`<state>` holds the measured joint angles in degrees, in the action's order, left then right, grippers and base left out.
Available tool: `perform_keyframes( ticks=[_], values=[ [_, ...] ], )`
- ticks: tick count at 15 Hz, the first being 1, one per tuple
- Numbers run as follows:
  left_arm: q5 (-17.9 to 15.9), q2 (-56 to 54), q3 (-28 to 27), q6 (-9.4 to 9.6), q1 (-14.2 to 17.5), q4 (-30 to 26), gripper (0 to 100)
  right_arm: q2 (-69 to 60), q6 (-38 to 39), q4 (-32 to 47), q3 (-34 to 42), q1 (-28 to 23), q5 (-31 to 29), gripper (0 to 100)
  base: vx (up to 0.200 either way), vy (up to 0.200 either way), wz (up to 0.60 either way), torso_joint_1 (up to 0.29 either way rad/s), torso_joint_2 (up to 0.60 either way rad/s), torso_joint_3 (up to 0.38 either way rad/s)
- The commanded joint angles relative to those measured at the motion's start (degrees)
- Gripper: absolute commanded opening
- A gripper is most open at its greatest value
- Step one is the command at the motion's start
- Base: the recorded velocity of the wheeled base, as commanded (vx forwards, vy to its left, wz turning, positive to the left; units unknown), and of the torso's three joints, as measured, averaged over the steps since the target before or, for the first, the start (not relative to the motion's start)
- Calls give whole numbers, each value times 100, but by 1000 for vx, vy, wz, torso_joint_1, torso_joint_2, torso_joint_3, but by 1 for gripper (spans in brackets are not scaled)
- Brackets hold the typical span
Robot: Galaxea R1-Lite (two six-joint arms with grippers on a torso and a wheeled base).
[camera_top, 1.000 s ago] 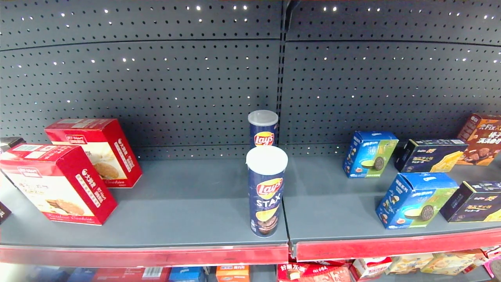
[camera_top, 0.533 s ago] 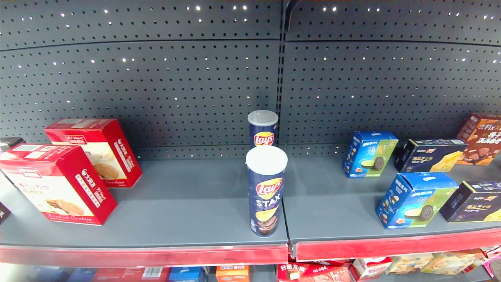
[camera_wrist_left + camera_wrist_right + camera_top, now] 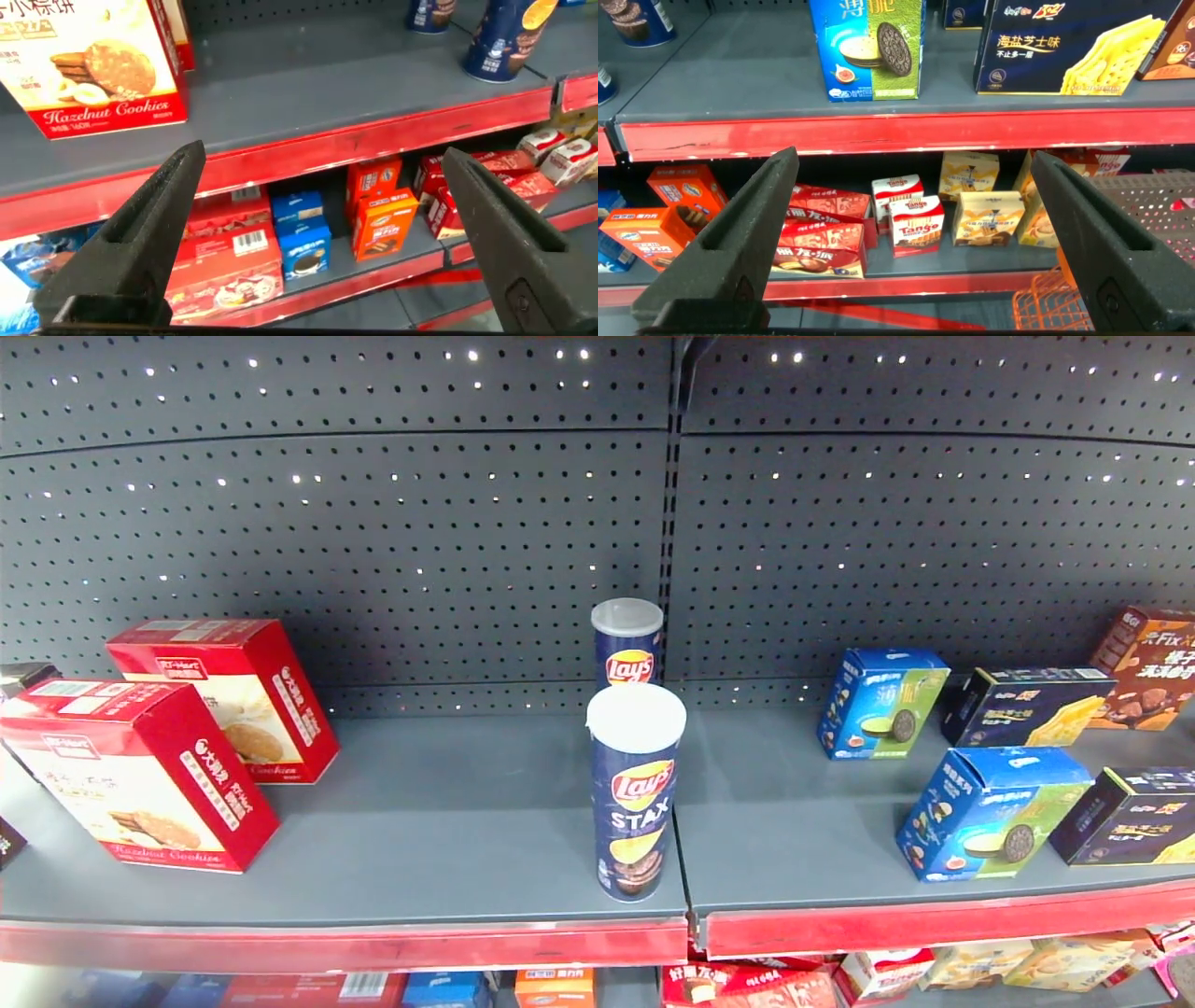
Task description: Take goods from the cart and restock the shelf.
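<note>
Two dark blue chip cans stand mid-shelf on the grey shelf (image 3: 448, 821), the front can (image 3: 635, 793) near the red edge and the rear can (image 3: 627, 644) by the pegboard. My left gripper (image 3: 322, 252) hangs open and holds nothing, below and in front of the shelf's red edge (image 3: 355, 145), with a red cookie box (image 3: 93, 65) and the front can (image 3: 505, 37) above it. My right gripper (image 3: 915, 247) is also open with nothing in it, low before the shelf, under a blue cookie box (image 3: 868, 47).
Red cookie boxes (image 3: 140, 775) (image 3: 233, 695) stand at the shelf's left. Blue boxes (image 3: 990, 812) (image 3: 882, 703) and dark boxes (image 3: 1027, 707) stand at its right. Bare shelf lies either side of the cans. The lower shelf holds several small boxes (image 3: 917, 222). A pink mesh basket (image 3: 1144, 201) sits low at the right.
</note>
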<state>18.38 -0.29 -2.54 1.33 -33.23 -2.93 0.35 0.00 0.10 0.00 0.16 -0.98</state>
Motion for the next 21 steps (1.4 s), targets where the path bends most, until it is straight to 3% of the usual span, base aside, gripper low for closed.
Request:
perform_keyframes(
  ticks=[1,2,3,4,5,6,21],
  values=[
    [-45,29,-1,-45,-219,-15,100,9,0,-1,0,2,1,100,0,0,0,0,0,0],
    [-63,29,-1,-80,-368,-15,100,9,0,-1,0,2,1,100,0,0,0,0,0,0],
    [-195,29,-1,-98,-808,-15,100,9,0,-1,0,2,1,100,0,0,0,0,0,0],
    [-502,29,-1,-71,-1027,-6,100,9,0,-1,0,2,1,100,0,0,0,0,0,0],
    [-924,29,-10,-63,-1080,-15,100,9,0,-1,0,2,1,100,0,0,0,0,0,0],
    [-1118,29,-10,-54,-1054,-24,100,9,0,-1,0,2,1,100,0,0,0,0,0,0],
    [-1153,29,-19,-63,-1010,-24,100,9,0,-1,0,2,1,100,0,0,0,0,0,0]
  ],
)
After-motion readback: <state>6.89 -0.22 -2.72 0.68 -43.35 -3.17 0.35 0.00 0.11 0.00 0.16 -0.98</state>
